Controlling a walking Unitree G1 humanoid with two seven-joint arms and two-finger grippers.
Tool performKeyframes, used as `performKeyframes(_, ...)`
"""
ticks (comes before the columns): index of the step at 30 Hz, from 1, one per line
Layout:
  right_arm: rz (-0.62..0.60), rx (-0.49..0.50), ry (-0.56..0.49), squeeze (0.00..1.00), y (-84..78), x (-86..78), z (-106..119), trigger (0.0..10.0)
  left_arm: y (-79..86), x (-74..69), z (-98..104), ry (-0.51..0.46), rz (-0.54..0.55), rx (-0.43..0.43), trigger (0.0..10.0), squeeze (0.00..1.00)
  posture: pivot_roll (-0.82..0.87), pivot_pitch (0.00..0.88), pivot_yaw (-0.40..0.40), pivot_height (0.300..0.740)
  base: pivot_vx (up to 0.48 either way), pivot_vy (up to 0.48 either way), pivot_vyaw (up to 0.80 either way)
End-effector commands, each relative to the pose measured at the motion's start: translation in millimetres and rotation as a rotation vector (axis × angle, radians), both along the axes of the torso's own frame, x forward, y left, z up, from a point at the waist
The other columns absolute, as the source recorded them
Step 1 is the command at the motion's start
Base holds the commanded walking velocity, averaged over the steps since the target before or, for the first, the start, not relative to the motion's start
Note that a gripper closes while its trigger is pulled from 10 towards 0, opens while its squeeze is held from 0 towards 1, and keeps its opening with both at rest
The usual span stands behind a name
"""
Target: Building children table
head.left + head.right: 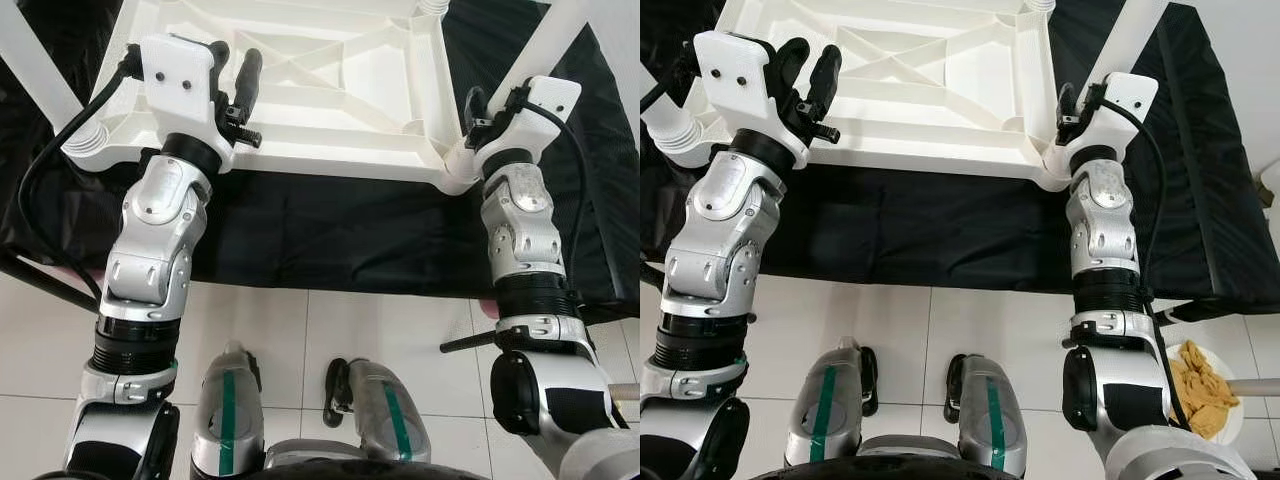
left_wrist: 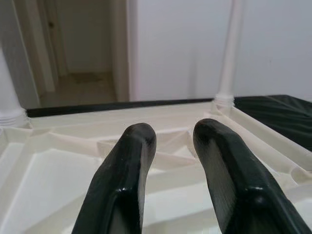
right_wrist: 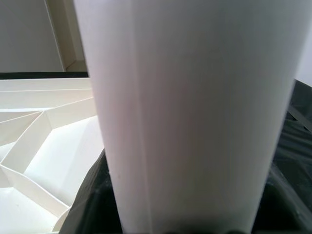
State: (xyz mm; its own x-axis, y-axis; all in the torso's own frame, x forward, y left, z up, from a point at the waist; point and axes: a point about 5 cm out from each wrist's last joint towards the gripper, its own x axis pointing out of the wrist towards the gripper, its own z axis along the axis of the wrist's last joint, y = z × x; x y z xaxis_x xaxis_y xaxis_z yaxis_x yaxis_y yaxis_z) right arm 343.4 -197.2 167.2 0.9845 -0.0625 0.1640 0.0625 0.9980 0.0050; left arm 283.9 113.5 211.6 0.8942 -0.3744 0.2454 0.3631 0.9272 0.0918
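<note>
A black cloth is covering the raised surface ahead of the robot, hanging down over its near edge to the pale tiled floor. On that cloth the white plastic table top is lying upside down, its ribbed underside facing up — diagonal ribs are crossing inside a rectangular frame. White legs are standing up from its corners: the near right leg is rising out of the corner socket beside the right arm, and another leg is standing at a far corner in the left wrist view.

The right gripper is sitting at the near right corner of the table top. In the right wrist view the white leg is running straight up between its black fingers, which are pressing against either side of it, so the gripper is clamped on the near right leg.

The left gripper is hovering over the near left part of the underside, its two fingers standing a narrow gap apart with nothing between them — it looks clear of the plastic, though the angle makes contact hard to rule out.

Down by the robot's right side a small white bowl of crumpled yellowish stuff is resting on the tiles.
</note>
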Motion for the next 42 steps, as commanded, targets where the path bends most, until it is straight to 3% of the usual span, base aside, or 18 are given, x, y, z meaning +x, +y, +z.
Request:
performKeyframes(1, 0.004, 0.017, 0.06, 0.0, -0.8, -3.4, -16.3, 10.0, -20.7, -10.9, -9.2, 0.046, -0.232, 0.069, 10.0, 0.0, 0.1, 0.077, -0.063, 0.74, 0.0, 0.0, 0.0)
performKeyframes(5, 0.007, 0.03, 0.045, 0.0, -1.1, -3.5, -14.9, 10.0, -33.2, -20.7, -21.8, 0.086, -0.332, 0.142, 10.0, 0.0, 0.09, 0.083, -0.059, 0.74, 0.0, 0.0, 0.0)
performKeyframes(8, 0.031, 0.033, 0.009, 0.0, 1.1, -4.3, -11.2, 10.0, -47.4, -35.8, -40.0, 0.161, -0.482, 0.205, 10.0, 0.0, 0.09, 0.086, -0.054, 0.74, 0.0, 0.0, 0.0)
performKeyframes(17, 0.11, 0.056, -0.042, 0.0, 9.5, -13.0, -10.4, 10.0, -54.9, -51.2, -48.6, 0.253, -0.643, 0.214, 10.0, 0.0, 0.08, 0.087, -0.041, 0.74, 0.0, 0.0, 0.0)
performKeyframes(29, 0.193, -0.049, -0.028, 0.0, 21.6, -18.6, -18.8, 10.0, -54.7, -54.7, -48.5, 0.28, -0.684, 0.212, 10.0, 0.0, 0.08, 0.093, -0.035, 0.74, 0.0, 0.0, 0.0)
performKeyframes(42, 0.177, 0.001, 0.064, 0.0, 18.3, -12.6, -30.0, 10.0, -53.7, -56.3, -43.0, 0.28, -0.684, 0.195, 10.0, 0.0, 0.1, 0.1, -0.042, 0.74, 0.0, 0.0, 0.0)
